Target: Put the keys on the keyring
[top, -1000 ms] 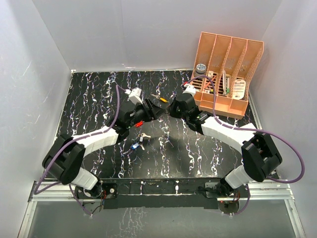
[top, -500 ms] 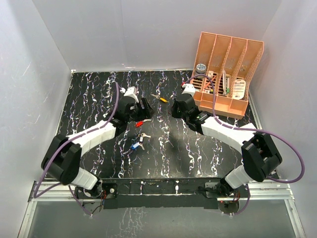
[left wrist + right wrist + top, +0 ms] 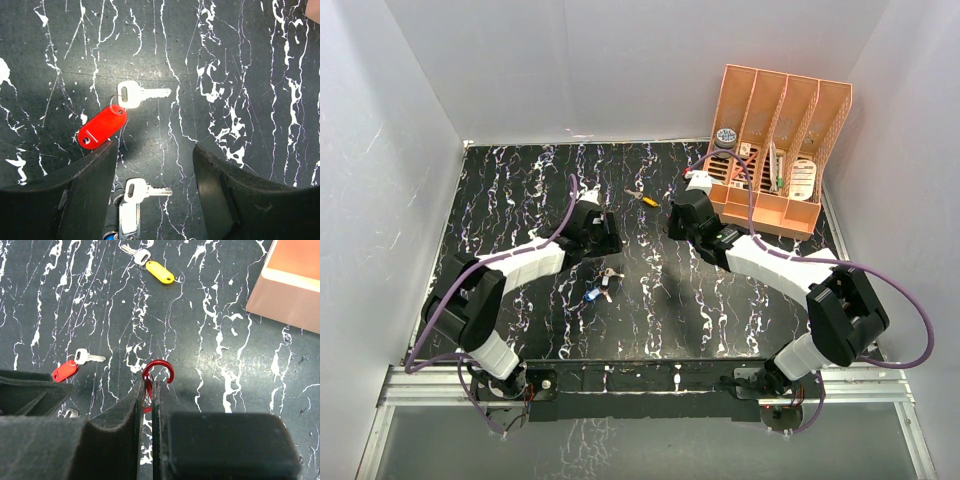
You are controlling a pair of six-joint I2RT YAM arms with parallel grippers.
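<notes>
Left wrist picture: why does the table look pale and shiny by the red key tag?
Left wrist view: light glares off the glossy table beside the red-tagged key; the fingers look soft, probably too near the lens. Right wrist view: a similar sheen by the keyring.

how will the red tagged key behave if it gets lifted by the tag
The red tag and its silver key are joined only by a thin ring, so the key would probably dangle and swing. Both lie flat on the table, so getting under them may be hard. Being small, it is likely light.
</notes>
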